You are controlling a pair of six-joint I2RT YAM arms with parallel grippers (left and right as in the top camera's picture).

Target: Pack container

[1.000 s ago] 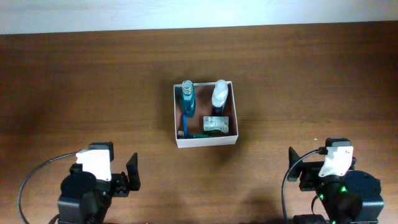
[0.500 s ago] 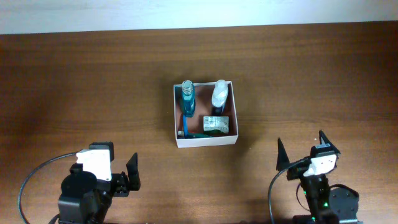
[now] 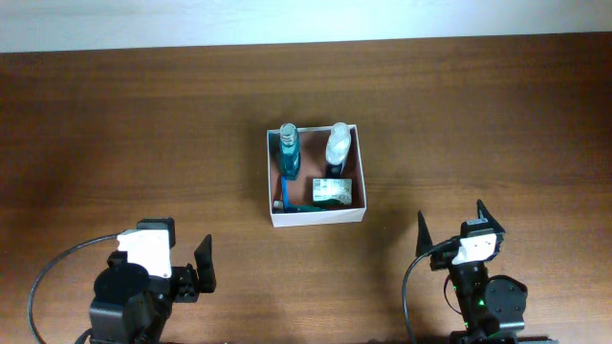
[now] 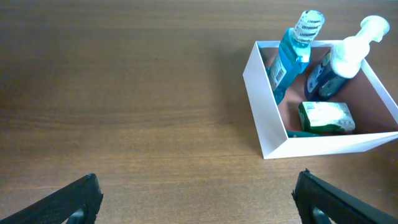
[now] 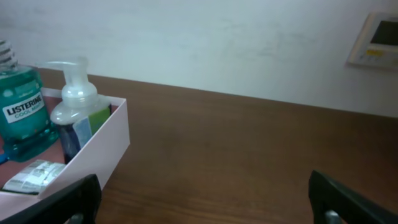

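The right pincer (image 3: 450,222) has swung round and slid a bit to the left since a moment ago. Now it points up the table (image 3: 143,124) toward the far side. Its two black fingers are spread wide apart and hold nothing. The left pincer (image 4: 199,202) has not moved. It sits at the near left edge, and its fingers are spread wide too, with nothing in them.

The container (image 3: 316,217) is in the middle of the table, well apart from both pincers. It has not moved either. It has thin white walls and a red-brown floor.

Inside it, a blue mouthwash bottle (image 3: 289,153) stands at the far left corner. A pump bottle (image 3: 337,148) with a white top stands just beside it at the far right corner. A small green and white packet (image 3: 333,190) lies flat in front of the pump bottle, near the right wall. A thin blue thing lies by the left wall, too small to tell what it is.
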